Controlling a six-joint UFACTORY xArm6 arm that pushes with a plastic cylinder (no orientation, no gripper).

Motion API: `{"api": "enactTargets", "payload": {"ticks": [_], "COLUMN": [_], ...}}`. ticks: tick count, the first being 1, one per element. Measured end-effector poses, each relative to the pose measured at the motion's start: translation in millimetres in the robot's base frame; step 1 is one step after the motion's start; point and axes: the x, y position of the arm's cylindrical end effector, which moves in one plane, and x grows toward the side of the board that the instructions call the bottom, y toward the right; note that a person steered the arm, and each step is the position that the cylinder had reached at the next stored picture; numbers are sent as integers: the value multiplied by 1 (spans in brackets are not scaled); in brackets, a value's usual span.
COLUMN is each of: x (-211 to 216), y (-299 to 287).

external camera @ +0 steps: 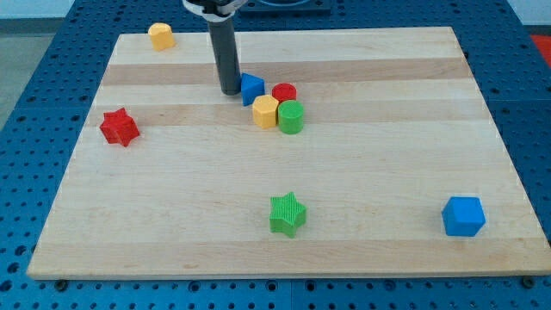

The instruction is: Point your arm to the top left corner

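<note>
My tip stands on the wooden board, a little above its middle. It is right beside the left side of a small blue block, touching or nearly touching it. That blue block is part of a tight cluster with a red cylinder, a yellow hexagonal block and a green cylinder. The board's top left corner lies up and to the left of my tip, with a yellow block next to it.
A red star lies near the board's left edge. A green star lies at the bottom middle. A blue cube sits at the bottom right. A blue perforated table surrounds the board.
</note>
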Motion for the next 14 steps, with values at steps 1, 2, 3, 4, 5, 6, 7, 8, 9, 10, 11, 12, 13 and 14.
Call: {"api": "enactTargets", "payload": {"ticks": [1,2,3,4,5,6,7,8,9,10,11,12,13,14], "x": [2,7,2,-50,-107,-143,-144,-144,-144,-144,-129,-110,-134,-144], "y": [19,27,-6,-14,-14,-50,-72,-103,-135,-166,-195,-200,-206,-211]}}
